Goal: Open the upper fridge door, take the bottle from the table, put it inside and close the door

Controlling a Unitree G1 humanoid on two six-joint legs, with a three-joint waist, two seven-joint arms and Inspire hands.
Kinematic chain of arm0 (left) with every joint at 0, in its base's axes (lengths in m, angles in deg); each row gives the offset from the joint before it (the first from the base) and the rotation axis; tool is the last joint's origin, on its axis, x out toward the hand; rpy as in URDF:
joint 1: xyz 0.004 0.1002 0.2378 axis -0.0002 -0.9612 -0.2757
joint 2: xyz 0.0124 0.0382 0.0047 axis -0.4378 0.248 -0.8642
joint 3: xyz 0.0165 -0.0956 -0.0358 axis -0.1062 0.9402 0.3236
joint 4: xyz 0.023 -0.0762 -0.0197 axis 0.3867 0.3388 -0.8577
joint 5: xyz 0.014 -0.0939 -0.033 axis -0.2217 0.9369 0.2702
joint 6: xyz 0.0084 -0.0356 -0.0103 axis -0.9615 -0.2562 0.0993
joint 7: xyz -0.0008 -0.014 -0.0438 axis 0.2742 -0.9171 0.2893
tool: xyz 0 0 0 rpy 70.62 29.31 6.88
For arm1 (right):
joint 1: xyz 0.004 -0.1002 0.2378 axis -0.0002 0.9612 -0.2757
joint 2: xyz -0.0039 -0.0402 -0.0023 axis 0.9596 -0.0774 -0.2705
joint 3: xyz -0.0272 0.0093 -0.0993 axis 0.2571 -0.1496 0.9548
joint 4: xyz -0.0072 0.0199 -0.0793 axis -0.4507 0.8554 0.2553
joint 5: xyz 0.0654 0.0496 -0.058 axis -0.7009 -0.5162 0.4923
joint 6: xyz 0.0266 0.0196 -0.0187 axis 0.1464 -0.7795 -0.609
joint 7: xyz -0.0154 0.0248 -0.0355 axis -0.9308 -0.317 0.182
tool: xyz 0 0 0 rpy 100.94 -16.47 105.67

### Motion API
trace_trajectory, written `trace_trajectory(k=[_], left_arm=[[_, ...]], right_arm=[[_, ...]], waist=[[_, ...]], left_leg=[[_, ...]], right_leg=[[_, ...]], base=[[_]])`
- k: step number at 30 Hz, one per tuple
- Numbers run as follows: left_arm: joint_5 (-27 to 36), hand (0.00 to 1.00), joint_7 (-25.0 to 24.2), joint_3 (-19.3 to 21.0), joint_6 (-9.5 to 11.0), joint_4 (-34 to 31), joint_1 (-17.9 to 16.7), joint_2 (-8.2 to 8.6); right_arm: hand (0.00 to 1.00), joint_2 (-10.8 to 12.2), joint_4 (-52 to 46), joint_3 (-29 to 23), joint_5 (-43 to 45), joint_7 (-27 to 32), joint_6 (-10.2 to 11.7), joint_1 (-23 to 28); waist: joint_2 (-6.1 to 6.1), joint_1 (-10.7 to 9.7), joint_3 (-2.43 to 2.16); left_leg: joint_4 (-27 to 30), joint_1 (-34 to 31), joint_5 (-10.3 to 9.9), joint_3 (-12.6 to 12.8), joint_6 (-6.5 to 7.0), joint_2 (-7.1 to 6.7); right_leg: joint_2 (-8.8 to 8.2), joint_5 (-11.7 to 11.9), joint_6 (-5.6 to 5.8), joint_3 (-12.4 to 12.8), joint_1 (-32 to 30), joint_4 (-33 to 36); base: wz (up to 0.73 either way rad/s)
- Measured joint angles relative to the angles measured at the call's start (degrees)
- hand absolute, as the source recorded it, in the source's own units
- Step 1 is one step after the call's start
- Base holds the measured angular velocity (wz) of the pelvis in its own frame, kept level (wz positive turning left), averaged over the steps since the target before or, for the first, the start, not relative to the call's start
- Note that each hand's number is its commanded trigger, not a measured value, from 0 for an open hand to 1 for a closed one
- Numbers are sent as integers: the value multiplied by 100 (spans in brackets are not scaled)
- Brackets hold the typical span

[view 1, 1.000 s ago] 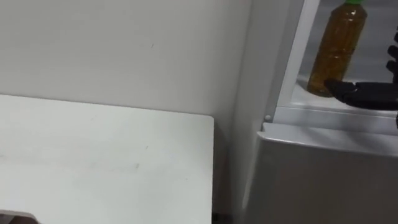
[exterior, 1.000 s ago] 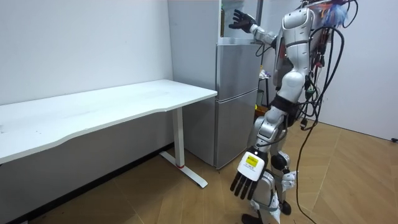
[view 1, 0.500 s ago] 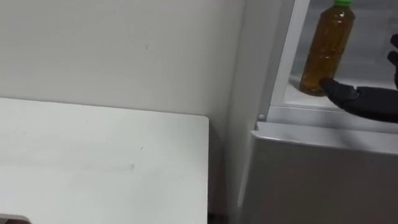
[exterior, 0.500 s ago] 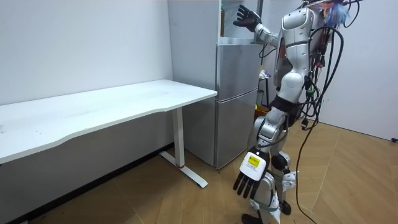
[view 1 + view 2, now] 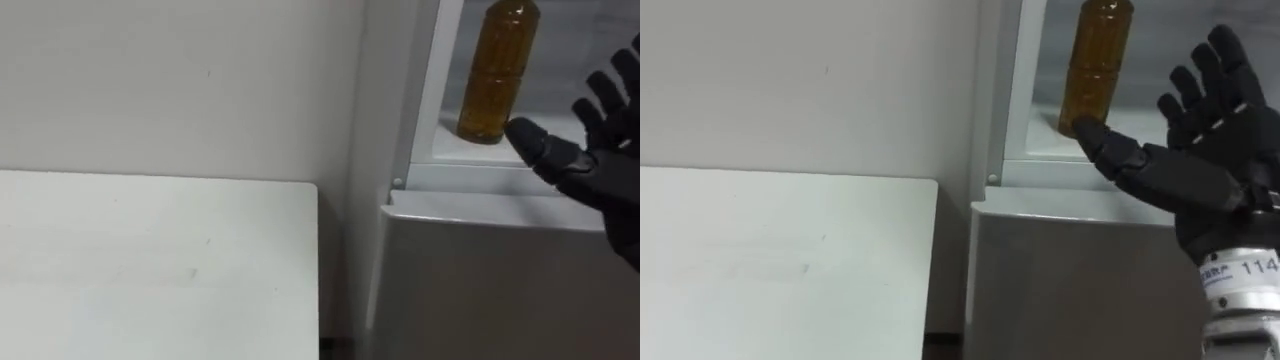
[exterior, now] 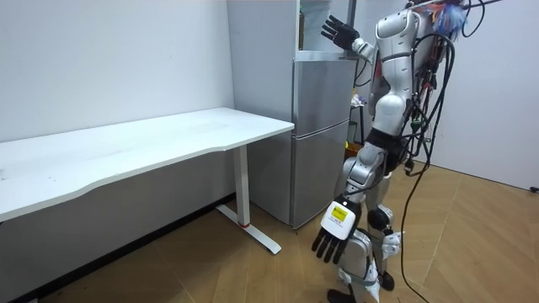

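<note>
A brown bottle [image 5: 495,72] of tea-coloured liquid stands upright on the shelf of the open upper fridge compartment [image 5: 470,150], near its left edge. My right hand [image 5: 590,165] is open in front of that shelf, to the right of the bottle, fingers spread and thumb pointing at the bottle's base without touching it. The right eye view has the same hand [image 5: 1200,150] and bottle [image 5: 1095,70]. In the room view I stand at the fridge [image 6: 320,135] with the right hand [image 6: 338,34] raised at its top. My left hand [image 6: 331,240] hangs open by my leg.
The shut grey lower fridge door [image 5: 500,280] sits below the shelf. A white table [image 5: 150,260] stands to the left of the fridge against the white wall, with a narrow gap between them. In the room view, wooden floor lies around me.
My right hand has drawn back from the bottle's base toward me, its fingers spreading. The bottle stays on the shelf. The eye view has shifted, so everything sits further left.
</note>
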Motion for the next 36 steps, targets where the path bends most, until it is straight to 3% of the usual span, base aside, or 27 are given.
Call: trace_trajectory(k=[6,9,12,17,23,27,32,36], left_arm=[[-10,0,-61,-170,21,183,13,101],[-8,0,-59,-283,29,292,37,124],[14,0,-60,-458,98,306,96,130],[51,0,-65,-463,178,304,215,136],[118,0,-30,-498,205,524,351,180],[285,0,-31,-559,198,582,352,264],[435,0,-39,-547,205,583,321,268],[441,0,-43,-332,211,545,329,267]], right_arm=[[0,386,7,89,-1784,-944,174,431],[0,776,59,177,-2219,-1337,299,645],[0,924,171,279,-2731,-1607,440,866],[0,1169,590,376,-3274,-2132,494,1086],[0,1195,1595,357,-3585,-2487,493,1203],[0,1319,1773,196,-3753,-2772,489,1344],[0,1370,1960,-49,-3888,-2792,442,1620],[0,1367,2666,-284,-3838,-2768,400,1819]], waist=[[110,38,-11],[195,29,7],[251,34,3],[328,49,-20],[360,45,-14],[417,5,-22],[396,-18,-25],[356,-20,-36]], left_leg=[[12,-6,-1,12,0,6],[26,-10,-4,17,-5,13],[24,-15,-5,18,-4,13],[42,-12,-16,42,-19,29],[82,-24,-38,85,-30,55],[113,-67,-54,90,-26,54],[135,-58,-54,90,-26,48],[126,-52,-54,87,-26,45]], right_leg=[[1,3,-3,11,-1,10],[8,9,-11,13,-6,10],[7,9,-11,13,-9,20],[23,12,-15,31,-18,24],[43,19,-28,76,-34,25],[39,19,-28,83,-102,7],[36,19,-27,82,-71,-37],[44,19,-27,100,-65,-98]], base=[[0],[0],[0],[-2],[-4],[0],[0],[0]])
